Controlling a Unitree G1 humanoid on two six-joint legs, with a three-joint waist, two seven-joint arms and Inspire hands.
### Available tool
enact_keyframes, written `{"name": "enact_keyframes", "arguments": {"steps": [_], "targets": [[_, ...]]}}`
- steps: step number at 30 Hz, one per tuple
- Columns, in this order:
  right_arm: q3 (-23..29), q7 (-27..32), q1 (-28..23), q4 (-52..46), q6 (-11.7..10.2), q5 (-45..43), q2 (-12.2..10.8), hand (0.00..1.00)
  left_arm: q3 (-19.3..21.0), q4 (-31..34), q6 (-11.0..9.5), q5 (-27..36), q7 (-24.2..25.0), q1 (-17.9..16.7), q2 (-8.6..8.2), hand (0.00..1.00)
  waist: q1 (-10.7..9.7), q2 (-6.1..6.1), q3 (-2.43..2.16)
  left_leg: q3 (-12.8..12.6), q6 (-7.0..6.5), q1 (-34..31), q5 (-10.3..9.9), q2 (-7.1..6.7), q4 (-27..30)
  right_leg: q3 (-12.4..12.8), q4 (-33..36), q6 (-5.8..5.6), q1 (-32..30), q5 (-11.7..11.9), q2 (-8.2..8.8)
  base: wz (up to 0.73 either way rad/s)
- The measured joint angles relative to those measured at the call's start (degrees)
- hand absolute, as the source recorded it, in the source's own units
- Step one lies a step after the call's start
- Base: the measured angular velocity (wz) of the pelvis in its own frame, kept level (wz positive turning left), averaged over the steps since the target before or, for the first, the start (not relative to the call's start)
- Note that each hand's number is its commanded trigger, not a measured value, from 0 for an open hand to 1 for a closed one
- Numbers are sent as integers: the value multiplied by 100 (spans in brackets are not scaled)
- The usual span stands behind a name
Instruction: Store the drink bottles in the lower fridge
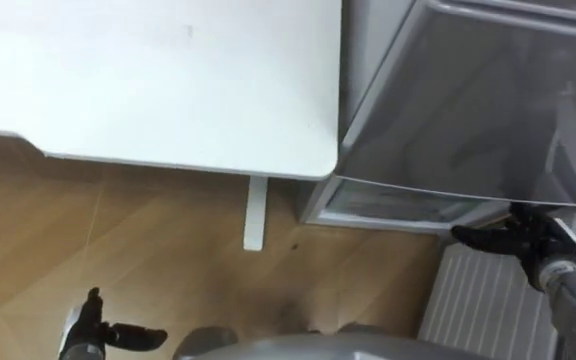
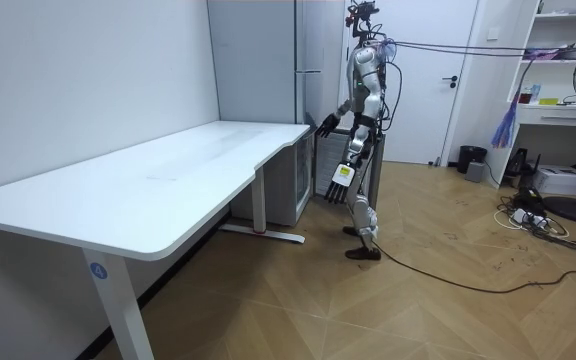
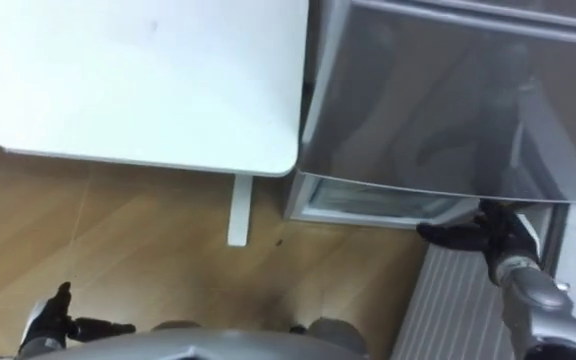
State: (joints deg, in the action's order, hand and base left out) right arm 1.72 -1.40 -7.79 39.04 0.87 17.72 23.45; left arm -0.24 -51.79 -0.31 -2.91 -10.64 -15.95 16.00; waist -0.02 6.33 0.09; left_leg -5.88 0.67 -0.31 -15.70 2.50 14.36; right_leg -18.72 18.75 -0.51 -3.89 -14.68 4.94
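Fridge (image 1: 468, 110) stands at 2 o'clock beside the bench (image 1: 168, 80); your right robot hand (image 1: 530, 238), fingers spread wide, reaches under its door edge (image 1: 428, 187) at 4 o'clock, probably to pull; left robot hand (image 1: 93, 322), relaxed at 7 o'clock, holds no drink.

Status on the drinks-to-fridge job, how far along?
Early. Done: the robot stands at the fridge, beside the white table. In hand: the right hand, fingers straight, is at the lower edge of the fridge front, apparently to pull it open; whether it is open I cannot tell. The left hand hangs open, low. Left: neither hand holds a drink, so fetching and loading remain.
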Motion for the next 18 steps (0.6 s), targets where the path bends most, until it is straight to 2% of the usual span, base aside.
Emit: {"name": "enact_keyframes", "arguments": {"steps": [4,7,9,13,18], "targets": [[37,446,-158,-388,55,-406,0,0,30,-2,98,-6,-113,-95,-4,0,-165,-4,9,-7,17,293,44,6,-208,132,-127,-9,198,21,-56,-20],[140,814,-172,-712,92,-654,-1,0,234,-5,170,-68,-151,-53,-83,0,-300,-2,7,-10,28,336,54,26,-308,179,-195,-3,197,47,-104,-12],[401,1127,-207,-1153,140,-983,-1,0,493,-7,258,-183,-214,-77,-123,0,-305,48,28,-8,40,416,104,36,-370,314,-230,17,200,80,-150,-28],[982,1725,-250,-1800,99,-1410,1,0,763,-3,290,-183,-282,-122,-123,0,-466,92,38,-9,42,449,105,110,-363,321,-462,63,342,178,-253,-4],[1344,2319,-263,-2285,-20,-1735,-2,0,805,10,292,-201,-234,-124,-126,0,-560,103,21,-43,49,500,105,174,-349,458,-519,95,392,214,-331,-5]]}}
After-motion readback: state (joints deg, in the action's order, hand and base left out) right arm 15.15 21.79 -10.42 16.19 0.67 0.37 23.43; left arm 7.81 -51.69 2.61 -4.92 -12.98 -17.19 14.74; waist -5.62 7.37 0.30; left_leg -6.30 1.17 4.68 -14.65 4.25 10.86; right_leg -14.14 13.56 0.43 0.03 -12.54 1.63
